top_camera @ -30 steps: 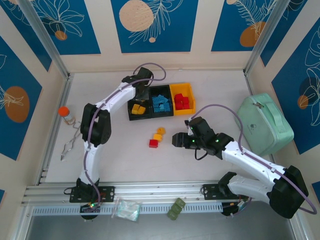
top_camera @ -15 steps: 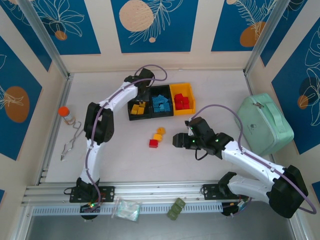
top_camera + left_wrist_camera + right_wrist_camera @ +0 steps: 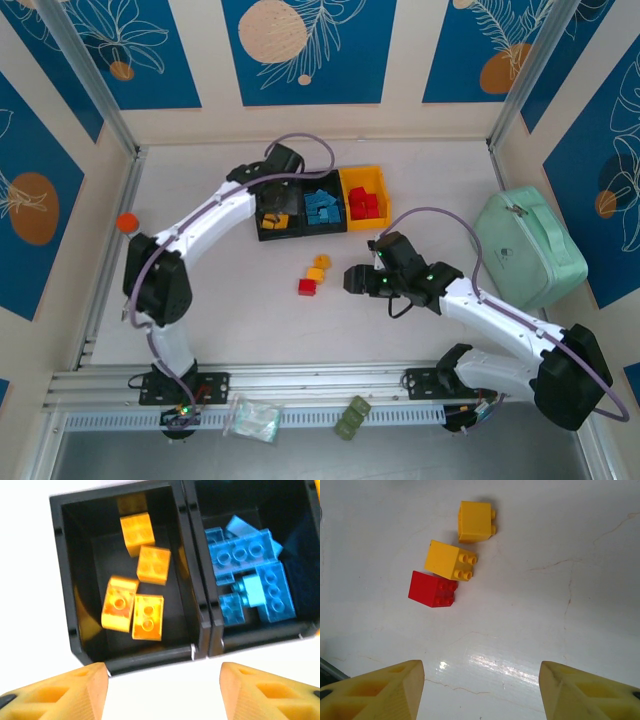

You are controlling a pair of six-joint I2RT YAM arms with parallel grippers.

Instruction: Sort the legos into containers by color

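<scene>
Most bricks (image 3: 150,565) are sorted into the bins (image 3: 300,236), two yellow bricks (image 3: 451,560) and a red brick (image 3: 432,590) are left on the worktop (image 3: 570,555), and the left tool (image 3: 162,680) and right tool (image 3: 482,680) are held wide open, empty.

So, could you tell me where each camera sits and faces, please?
Top external: high behind the robot, looking down on the table; left arm, right arm show.
Left wrist: looks down into the black bins; open left pincer below.
Right wrist: looks down at red lego, yellow legos; open right pincer below.
Shared: top external and right wrist show those legos.
</scene>
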